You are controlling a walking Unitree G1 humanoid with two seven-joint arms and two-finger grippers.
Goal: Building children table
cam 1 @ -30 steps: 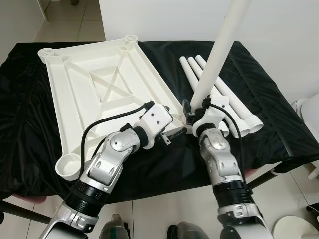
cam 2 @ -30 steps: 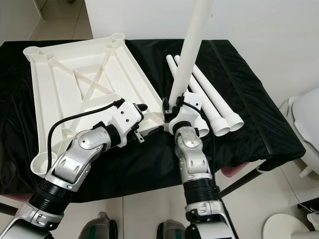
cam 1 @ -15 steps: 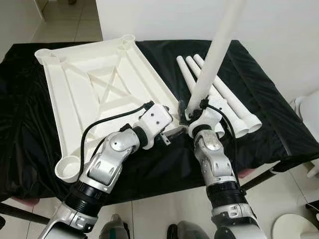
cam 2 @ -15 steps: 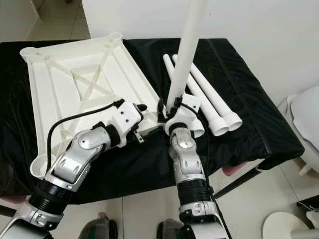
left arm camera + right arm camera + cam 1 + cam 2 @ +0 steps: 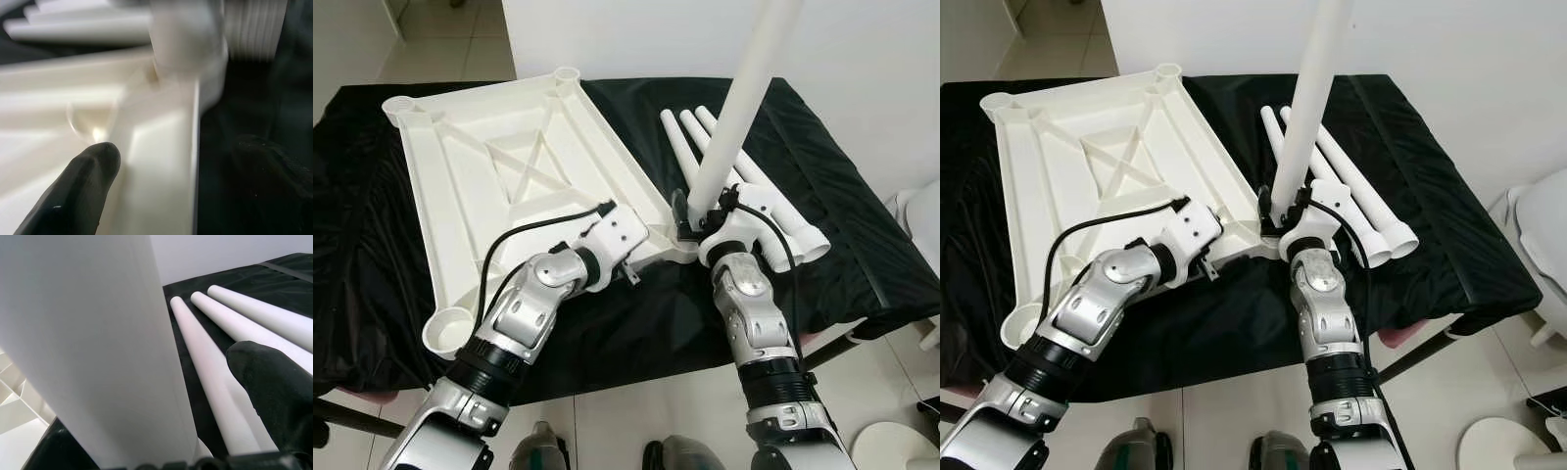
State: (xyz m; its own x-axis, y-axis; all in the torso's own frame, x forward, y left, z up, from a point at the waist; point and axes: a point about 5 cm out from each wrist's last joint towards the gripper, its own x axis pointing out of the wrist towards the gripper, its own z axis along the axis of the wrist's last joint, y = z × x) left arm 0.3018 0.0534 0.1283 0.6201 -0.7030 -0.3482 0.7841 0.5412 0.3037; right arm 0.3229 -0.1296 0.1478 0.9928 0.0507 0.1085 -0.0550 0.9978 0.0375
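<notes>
- While the right gripper [image 5: 697, 217] jaws grip the upright leg [image 5: 736, 108] over the tabletop [image 5: 509, 186] near-right corner socket, a tilt could jam it.
- Left gripper [image 5: 1224, 247] jaws, open around that edge, may slip.

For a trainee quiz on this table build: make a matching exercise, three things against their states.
Things:
1. upright leg
2. tabletop
3. spare legs

States:
A. lying side by side on the black cloth
B. lying underside up, ribs showing
C. standing on end, held by the right tool

Pairs: 1-C, 2-B, 3-A
</notes>
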